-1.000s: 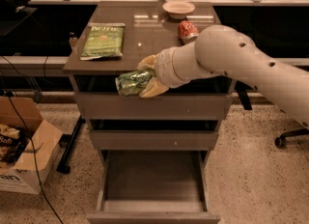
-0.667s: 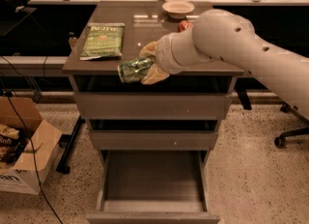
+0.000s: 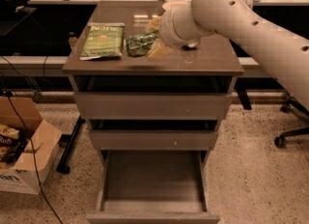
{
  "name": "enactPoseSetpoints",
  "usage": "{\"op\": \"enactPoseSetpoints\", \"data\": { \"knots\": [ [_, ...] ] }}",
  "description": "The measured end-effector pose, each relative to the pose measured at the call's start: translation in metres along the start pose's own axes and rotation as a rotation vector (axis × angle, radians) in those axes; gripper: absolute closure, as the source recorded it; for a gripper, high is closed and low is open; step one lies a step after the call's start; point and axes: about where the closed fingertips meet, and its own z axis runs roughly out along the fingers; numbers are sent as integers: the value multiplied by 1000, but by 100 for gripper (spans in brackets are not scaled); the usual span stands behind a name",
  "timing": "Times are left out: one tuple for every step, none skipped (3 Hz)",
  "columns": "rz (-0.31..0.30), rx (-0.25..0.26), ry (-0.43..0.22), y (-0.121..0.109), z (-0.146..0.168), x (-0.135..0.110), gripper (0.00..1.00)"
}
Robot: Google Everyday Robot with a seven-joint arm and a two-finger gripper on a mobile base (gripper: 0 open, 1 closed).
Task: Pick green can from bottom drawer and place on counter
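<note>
The green can lies sideways between the yellowish fingers of my gripper, just above or on the counter. The gripper is shut on the can, over the counter's middle, right of the flat green snack bag. My white arm reaches in from the right. The bottom drawer is pulled open below and holds nothing.
The two upper drawers are closed. A cardboard box with cables stands on the floor at the left. An office chair base is at the right. The arm hides the counter's back right part.
The gripper has carried the can up from in front of the top drawer to over the counter top, beside the snack bag.
</note>
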Motion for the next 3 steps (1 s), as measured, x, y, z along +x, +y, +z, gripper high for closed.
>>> {"op": "enactPoseSetpoints", "data": {
  "knots": [
    [15,40,21,-33,10,10,100],
    [29,42,46,-54,25,20,85],
    [65,11,89,-60,48,41,54]
  ]
}}
